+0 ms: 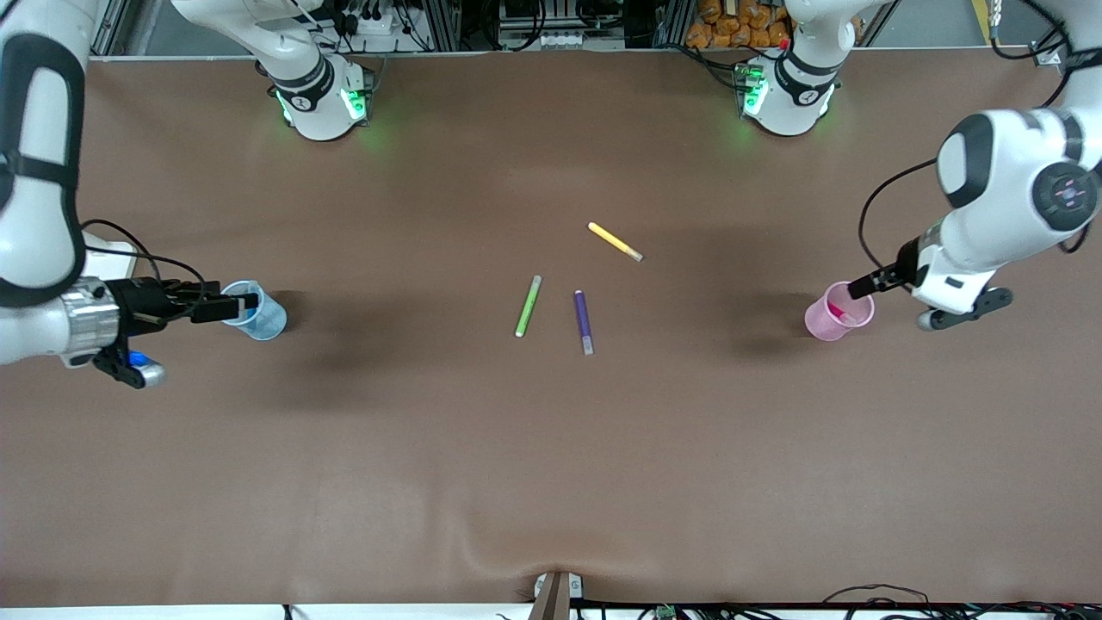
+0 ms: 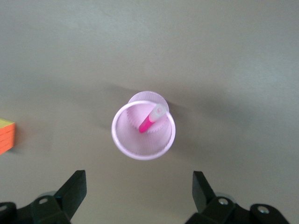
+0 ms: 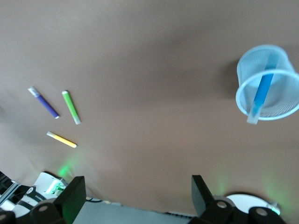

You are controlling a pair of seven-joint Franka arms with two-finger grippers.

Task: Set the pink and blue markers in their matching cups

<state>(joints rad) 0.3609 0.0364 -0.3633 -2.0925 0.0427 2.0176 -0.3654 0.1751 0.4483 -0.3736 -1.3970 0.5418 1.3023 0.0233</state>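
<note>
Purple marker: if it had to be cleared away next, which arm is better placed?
Neither clearly. The purple marker lies mid-table; the left gripper is open over the pink cup, the right gripper open over the blue cup.

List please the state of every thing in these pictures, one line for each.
Pink marker: standing tilted inside the pink cup.
Blue marker: leaning inside the blue cup.
Green marker, purple marker, yellow marker: lying flat on the table.
Left tool: open, empty, over the pink cup.
Right tool: open, empty, by the blue cup.
</note>
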